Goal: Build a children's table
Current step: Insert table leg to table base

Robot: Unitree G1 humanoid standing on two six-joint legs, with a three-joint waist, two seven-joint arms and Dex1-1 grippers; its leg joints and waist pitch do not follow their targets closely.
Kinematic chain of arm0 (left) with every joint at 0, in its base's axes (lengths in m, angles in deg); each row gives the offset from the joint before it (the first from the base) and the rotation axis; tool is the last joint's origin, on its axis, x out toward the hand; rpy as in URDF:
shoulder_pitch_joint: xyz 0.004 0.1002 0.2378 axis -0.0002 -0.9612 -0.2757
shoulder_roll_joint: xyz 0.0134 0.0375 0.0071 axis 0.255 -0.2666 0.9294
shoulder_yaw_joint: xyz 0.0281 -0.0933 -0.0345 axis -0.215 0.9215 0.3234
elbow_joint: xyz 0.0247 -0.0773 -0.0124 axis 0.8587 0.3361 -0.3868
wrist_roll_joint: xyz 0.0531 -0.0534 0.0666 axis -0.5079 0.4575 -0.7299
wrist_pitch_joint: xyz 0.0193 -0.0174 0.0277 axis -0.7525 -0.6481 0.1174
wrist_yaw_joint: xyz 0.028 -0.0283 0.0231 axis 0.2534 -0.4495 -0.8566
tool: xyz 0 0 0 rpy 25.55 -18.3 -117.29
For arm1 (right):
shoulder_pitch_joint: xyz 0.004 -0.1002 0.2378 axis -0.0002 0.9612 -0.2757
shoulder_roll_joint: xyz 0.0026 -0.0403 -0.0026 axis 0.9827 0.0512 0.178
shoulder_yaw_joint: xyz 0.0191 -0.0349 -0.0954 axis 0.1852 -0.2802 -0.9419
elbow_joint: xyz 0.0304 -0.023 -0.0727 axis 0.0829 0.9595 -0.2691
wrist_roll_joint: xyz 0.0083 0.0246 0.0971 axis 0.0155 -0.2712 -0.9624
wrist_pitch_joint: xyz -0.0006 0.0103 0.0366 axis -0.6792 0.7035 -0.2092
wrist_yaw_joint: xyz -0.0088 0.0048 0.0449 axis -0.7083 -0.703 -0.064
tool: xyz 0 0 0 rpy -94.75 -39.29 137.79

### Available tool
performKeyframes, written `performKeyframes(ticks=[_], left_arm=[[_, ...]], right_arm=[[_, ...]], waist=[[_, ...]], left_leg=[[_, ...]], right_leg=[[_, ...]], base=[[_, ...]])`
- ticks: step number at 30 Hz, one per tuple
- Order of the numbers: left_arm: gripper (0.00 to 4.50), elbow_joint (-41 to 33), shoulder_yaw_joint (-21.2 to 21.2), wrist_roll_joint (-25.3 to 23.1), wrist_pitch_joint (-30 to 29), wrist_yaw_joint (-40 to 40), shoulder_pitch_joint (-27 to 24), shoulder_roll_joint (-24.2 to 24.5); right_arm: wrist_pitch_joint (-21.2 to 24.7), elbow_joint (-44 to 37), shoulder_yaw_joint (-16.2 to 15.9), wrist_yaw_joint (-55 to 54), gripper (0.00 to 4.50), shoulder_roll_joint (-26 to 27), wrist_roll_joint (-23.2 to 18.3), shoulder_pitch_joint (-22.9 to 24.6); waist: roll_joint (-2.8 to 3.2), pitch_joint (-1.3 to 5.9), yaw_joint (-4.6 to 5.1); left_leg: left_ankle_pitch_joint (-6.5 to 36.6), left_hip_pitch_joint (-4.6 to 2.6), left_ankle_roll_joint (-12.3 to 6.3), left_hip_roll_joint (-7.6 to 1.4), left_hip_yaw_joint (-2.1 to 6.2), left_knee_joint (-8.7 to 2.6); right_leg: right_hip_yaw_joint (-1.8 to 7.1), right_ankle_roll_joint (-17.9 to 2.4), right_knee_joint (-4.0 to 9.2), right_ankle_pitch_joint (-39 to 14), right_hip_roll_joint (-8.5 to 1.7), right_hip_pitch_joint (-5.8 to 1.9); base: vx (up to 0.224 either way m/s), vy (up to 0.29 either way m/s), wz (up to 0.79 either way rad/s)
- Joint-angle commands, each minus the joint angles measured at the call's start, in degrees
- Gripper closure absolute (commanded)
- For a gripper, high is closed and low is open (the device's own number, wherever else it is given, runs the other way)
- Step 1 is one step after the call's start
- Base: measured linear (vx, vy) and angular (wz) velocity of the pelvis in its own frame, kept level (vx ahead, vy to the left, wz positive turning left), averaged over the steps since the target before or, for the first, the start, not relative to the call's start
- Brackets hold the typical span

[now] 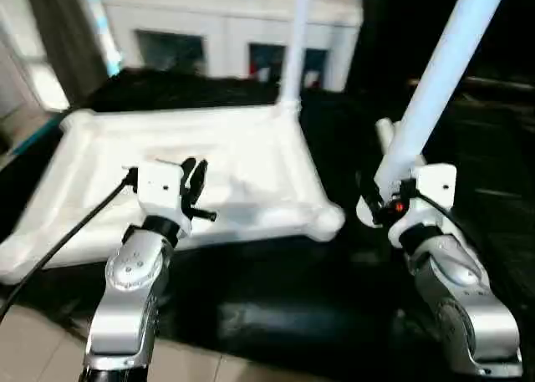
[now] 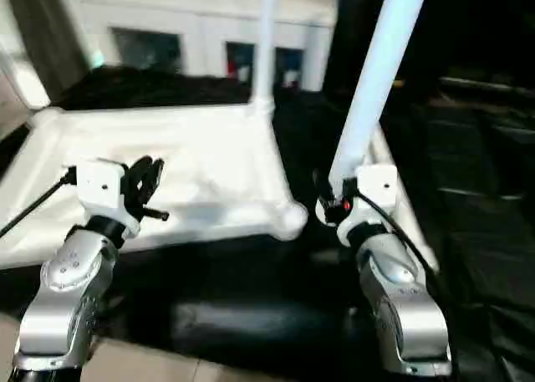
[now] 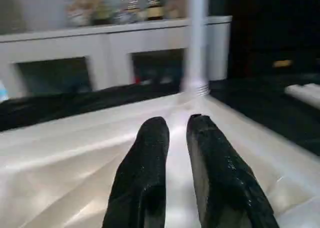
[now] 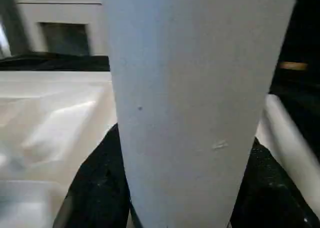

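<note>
— Black fingers [image 4: 95,188] of the right gripper [image 1: 386,200] are seen closest, clamped on either side of a long white tubular leg [image 1: 435,89]. How is that leg carried?

— It is held near its lower end and tilted, its length rising toward the upper right of the left eye frame. Another white tube [image 1: 384,134] is partly seen just behind it, on the black mat [image 1: 267,298].

— And the left gripper [image 1: 194,180]?

— Its two fingers [image 3: 145,173] are set close together with a narrow gap between them, and nothing is held. They are poised over the ribbed underside of the white plastic rectangular tabletop [image 1: 100,160], left of centre in the frame.

— Where is the table itself?

— The tabletop is laid upside down on the mat, across the left and middle of the frame. One leg [image 1: 294,48] is already stood upright in the far right corner socket, at upper centre, before a white glass-door cabinet [image 1: 217,31]. The rounded near right corner socket [image 1: 322,221] is judged empty.

— So which step is in hand?

— Fitting of a second leg is judged to be under way. Next, the held leg would need to be brought upright over the near right socket, just left of the right gripper, and pressed down, while the tabletop is steadied by the left gripper.
</note>
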State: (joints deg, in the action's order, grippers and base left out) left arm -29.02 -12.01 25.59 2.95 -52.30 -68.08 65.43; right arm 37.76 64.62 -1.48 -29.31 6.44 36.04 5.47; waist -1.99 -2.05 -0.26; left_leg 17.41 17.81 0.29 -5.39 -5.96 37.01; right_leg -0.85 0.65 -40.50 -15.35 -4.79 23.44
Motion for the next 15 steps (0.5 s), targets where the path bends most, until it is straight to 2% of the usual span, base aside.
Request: performKeyframes(ticks=[1, 2, 3, 4, 5, 6, 7, 8, 9, 10, 11, 12, 13, 15], left_arm=[[3.61, -1.5, -1.7, 1.8, -1.3, 1.7, -0.6, -0.4], [3.61, -1.9, -2.4, 3.9, -0.3, 4.1, -1.5, -0.2], [3.61, -2.0, -2.8, 4.4, -0.9, 5.0, -1.8, 0.0], [3.61, -1.9, -3.2, 5.0, -1.2, 5.9, -2.1, 0.4], [3.61, -1.5, -3.4, 5.5, -1.7, 6.6, -2.3, 0.6], [3.61, -1.2, -3.6, 5.5, -1.8, 6.9, -2.3, 0.8], [3.61, -0.9, -3.6, 5.4, -1.8, 7.1, -2.3, 0.9], [3.43, -0.2, -4.2, 5.8, -1.7, 8.7, -2.2, 1.5], [3.43, 0.4, -4.7, 7.2, -2.5, 11.2, -2.1, 2.2], [3.43, 0.7, -5.3, 8.5, -3.1, 14.0, -1.9, 3.2], [3.32, 0.7, -5.7, 9.3, -3.4, 15.3, -1.9, 3.6], [3.22, 0.9, -7.6, 11.3, -5.1, 20.6, -1.4, 6.0], [3.08, 2.7, -9.3, 11.0, -5.1, 24.2, 0.0, 8.2], [2.98, 5.3, -11.1, 10.5, -5.6, 28.2, 2.3, 10.8]], right_arm=[[-0.3, -0.4, 1.0, 0.2, 2.56, -0.3, -0.3, -0.3], [0.3, -0.4, 1.0, 0.5, 2.56, -0.3, -0.6, -0.4], [0.5, -0.5, 1.0, 0.7, 2.56, -0.4, -0.8, -0.4], [0.9, -0.6, 0.9, 1.0, 2.56, -0.5, -1.0, -0.4], [1.5, -0.6, 0.8, 1.3, 2.56, -0.6, -1.3, -0.6], [2.0, -0.6, 0.8, 1.5, 2.56, -0.7, -1.5, -0.6], [2.4, -0.6, 0.7, 1.6, 2.56, -0.8, -1.6, -0.7], [3.4, -0.7, 0.7, 2.0, 2.56, -1.0, -2.2, -0.8], [4.5, -0.8, 0.8, 2.5, 2.56, -1.2, -2.9, -0.9], [5.0, -0.7, 0.9, 3.0, 2.56, -1.4, -3.3, -1.2], [5.0, -0.7, 0.9, 3.2, 2.56, -1.5, -3.4, -1.3], [4.6, -0.4, 0.8, 4.2, 2.56, -2.3, -3.4, -1.7], [4.3, 0.1, 0.6, 5.0, 2.56, -3.1, -3.1, -2.0], [4.1, 0.8, 0.4, 6.1, 2.56, -4.2, -2.7, -2.6]], waist=[[-1.55, 3.46, -3.18], [-1.54, 2.8, -3.42], [-0.75, 2.67, -3.29], [-0.11, 2.84, -3.26], [1.02, 3.2, -3.48], [1.33, 2.53, -2.33], [3.08, 3.8, -3.4], [3.12, 4.1, -3.46], [2.91, 3.51, -3.31], [2.72, 3.07, -3.77], [2.63, 2.84, -3.69], [2.36, 2.55, -3.85], [2.55, 2.51, -4.14], [1.92, 1.64, -4.25]], left_leg=[[3.2, 5.27, -14.47, 2.38, -0.79, 3.66], [-2.2, 5.97, -7.82, 0.11, 1.29, 4.75], [-10.3, 6.31, -1.94, -0.35, 1.8, 2.85], [-18.0, 5.58, 0.49, -1.23, 1.57, -1.28], [-20.6, 4.96, 0.35, -1.67, 1.36, -3.09], [-22.9, 5.6, -1.82, -3.3, 1.36, -4.25], [-19.7, 3.97, -1.53, -5.66, 2.34, -3.44], [-17.9, 3.22, -1.8, -6.72, 2.51, -3.11], [-13.5, 3.15, -1.99, -7.58, 2.56, -4.15], [-7.2, 2.92, -1.3, -7.72, 1.99, -4.78], [-4.4, 3.06, -1.01, -7.74, 1.67, -5.11], [-1.1, 3.11, -0.15, -7.67, 0.96, -5.54], [0.4, 2.97, 0.25, -7.71, 0.84, -5.68], [9.0, 2.31, 2.28, -7.29, -0.55, -6.46]], right_leg=[[9.3, -1.4, 9.85, 4.5, -7.4, -9.73], [9.11, -7.0, 9.12, 14.0, -8.59, -9.36], [5.97, -8.4, 6.78, 29.8, -6.81, -9.57], [2.82, -6.6, 5.06, 42.7, -3.73, -8.23], [1.85, -5.3, 4.69, 45.3, -2.35, -7.63], [0.68, -3.6, 4.35, 45.3, -0.64, -6.6], [0.92, -2.7, 4.19, 38.4, -1.21, -5.93], [1.46, -3.6, 4.3, 35.1, -1.8, -5.41], [1.62, -6.6, 5.11, 27.4, -2.65, -5.26], [1.58, -9.3, 6.04, 19.2, -2.96, -4.91], [1.69, -10.5, 6.33, 16.0, -3.18, -4.98], [1.77, -11.8, 6.83, 10.9, -3.31, -4.97], [1.76, -11.9, 6.89, 8.5, -3.45, -4.82], [2.06, -10.6, 8.25, -6.0, -3.29, -3.87]], base=[[0.139, -0.062, 0.2], [0.135, -0.038, 0.02], [0.135, -0.038, 0.02], [0.104, -0.055, -0.13], [0.069, -0.013, -0.13], [0.069, -0.013, -0.13], [0.054, 0.008, -0.02], [0.0, 0.0, 0.0], [0.0, 0.0, 0.0], [0.0, 0.0, 0.0], [0.0, 0.0, 0.0], [0.0, 0.0, 0.0], [-0.052, 0.025, 0.05], [-0.069, 0.022, 0.05]])
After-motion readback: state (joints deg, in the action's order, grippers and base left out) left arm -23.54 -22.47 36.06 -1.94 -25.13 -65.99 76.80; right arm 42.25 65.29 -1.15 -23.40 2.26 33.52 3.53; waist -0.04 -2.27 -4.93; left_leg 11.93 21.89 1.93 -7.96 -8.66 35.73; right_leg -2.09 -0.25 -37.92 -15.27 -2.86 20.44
